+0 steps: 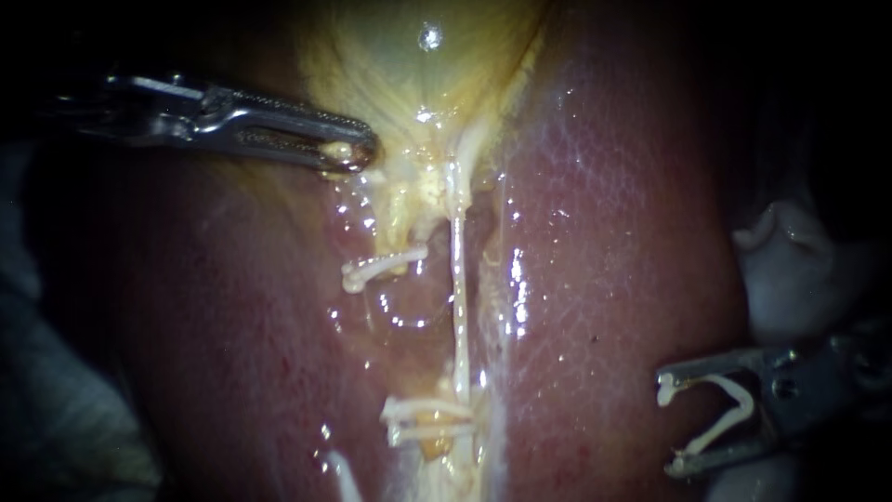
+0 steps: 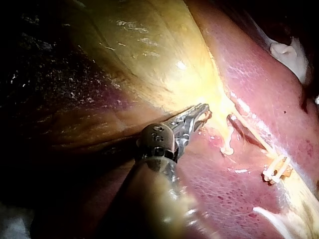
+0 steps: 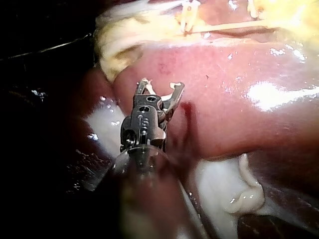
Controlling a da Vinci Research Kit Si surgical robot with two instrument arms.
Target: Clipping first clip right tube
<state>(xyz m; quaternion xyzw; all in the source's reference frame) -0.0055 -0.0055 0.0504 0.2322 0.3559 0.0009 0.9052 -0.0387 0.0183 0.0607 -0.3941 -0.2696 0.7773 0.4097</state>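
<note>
Where my left instrument [image 1: 348, 151] reaches in, its jaws are pressed together on a small fold of yellow tissue at the lower edge of the gallbladder [image 1: 409, 65], just where the gallbladder narrows. Below those jaws and a little past their tip, a white clip [image 1: 381, 267] sits across a short pale stub. Just beyond it runs the right tube [image 1: 458, 288], a thin pale strand stretched straight down from the gallbladder's neck, well apart from both instruments and bare along its middle. At its lower end two clips [image 1: 423, 418] lie close together, reaching up to the tube; whether they go around it I cannot tell. Wet red liver [image 1: 613, 260] lies on both sides of the tube, and a broad stretch of it lies between the tube and my right instrument [image 1: 669, 423]. That instrument's jaws stand wide apart, yet both bear on the open clip [image 1: 743, 402] seated between them, a white V whose mouth faces the tube. In the right wrist view its tips hover over the liver's broad face. Above its shaft sits a pale lump [image 1: 790, 260] of tissue.
</note>
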